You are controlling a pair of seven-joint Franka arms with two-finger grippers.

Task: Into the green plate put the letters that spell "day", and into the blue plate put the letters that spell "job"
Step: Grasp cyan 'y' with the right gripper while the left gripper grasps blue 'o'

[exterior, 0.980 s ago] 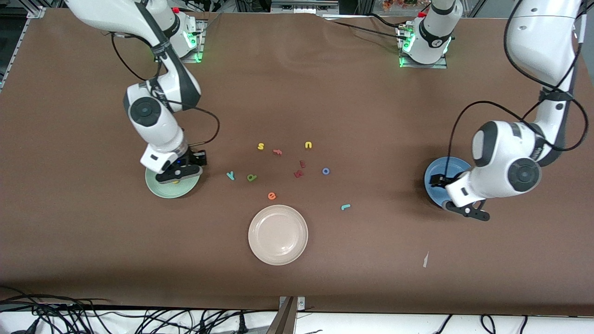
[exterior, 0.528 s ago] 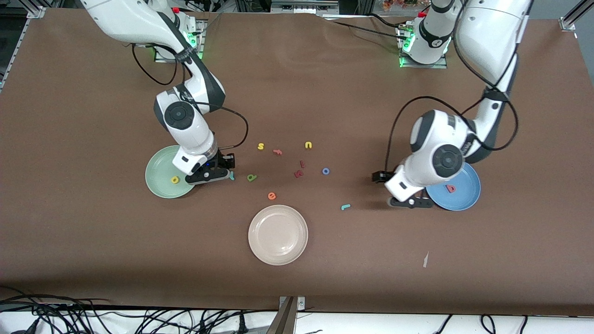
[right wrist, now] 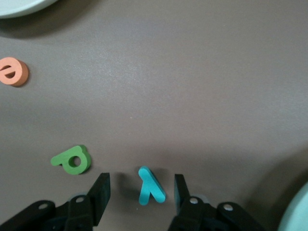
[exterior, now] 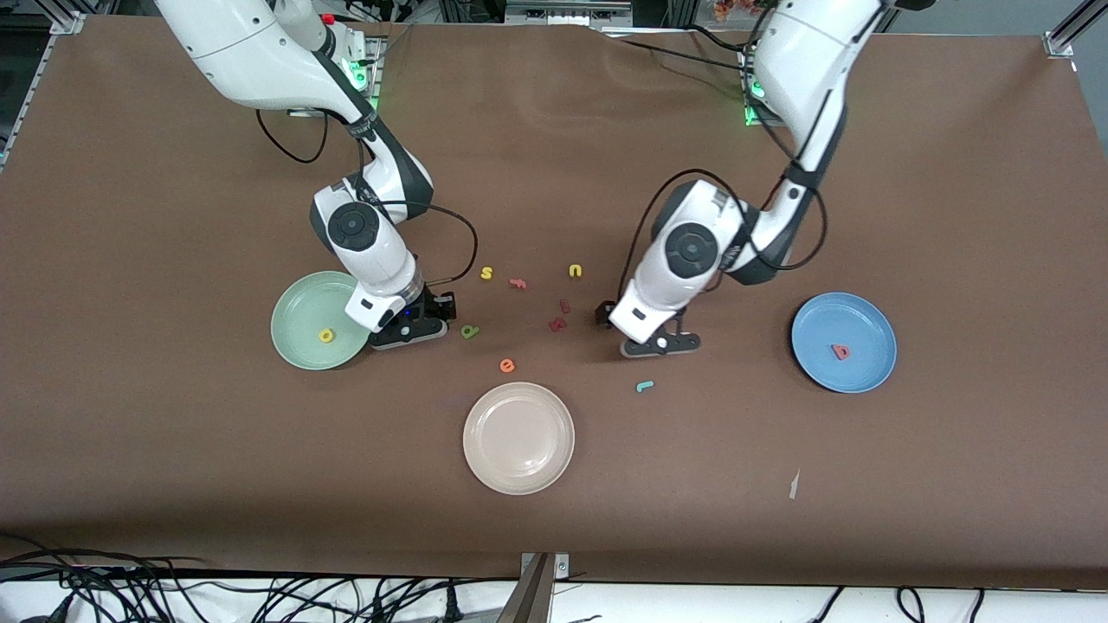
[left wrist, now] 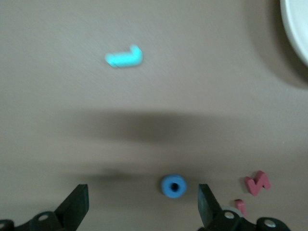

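Glossy white arm [exterior: 363, 234] segments carry dark grey joint discs and looping black cables.

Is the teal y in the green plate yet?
No. The teal y lies on the table between the right gripper's open fingers; the green plate holds only a yellow a.

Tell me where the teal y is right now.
The teal y lies on the table between the open fingers of the right tool, beside the green d and just off the green plate; in the front view the tool hides it.

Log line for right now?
left gripper: open over blue o | right gripper: open around teal y | a, b plated
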